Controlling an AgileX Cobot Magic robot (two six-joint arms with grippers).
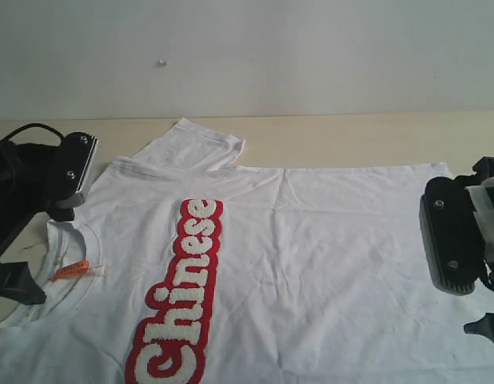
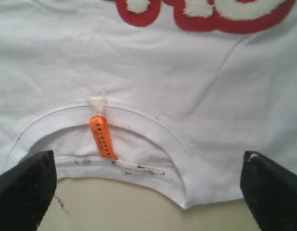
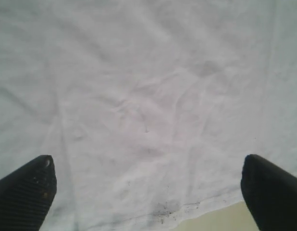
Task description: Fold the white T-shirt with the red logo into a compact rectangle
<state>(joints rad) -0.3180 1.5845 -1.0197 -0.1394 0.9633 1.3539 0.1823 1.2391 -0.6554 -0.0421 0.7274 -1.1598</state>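
Note:
The white T-shirt [image 1: 311, 248] lies flat and spread across the table, collar to the left, hem to the right, one sleeve [image 1: 195, 146] pointing to the back. The red logo [image 1: 179, 300] with fuzzy white letters runs along the chest. An orange neck tag [image 1: 71, 269] sits inside the ribbed collar [image 2: 139, 168]. My left gripper [image 2: 148, 192] hovers open over the collar, the tag [image 2: 103, 137] between its spread fingers. My right gripper [image 3: 148, 192] hangs open above the hem [image 3: 187, 211], which carries a dark smudge. Neither holds cloth.
The beige table [image 1: 351, 136] shows behind the shirt and at the left under the collar. A pale wall [image 1: 247, 56] rises at the back. A black cable [image 1: 27, 130] loops at the far left near the left arm.

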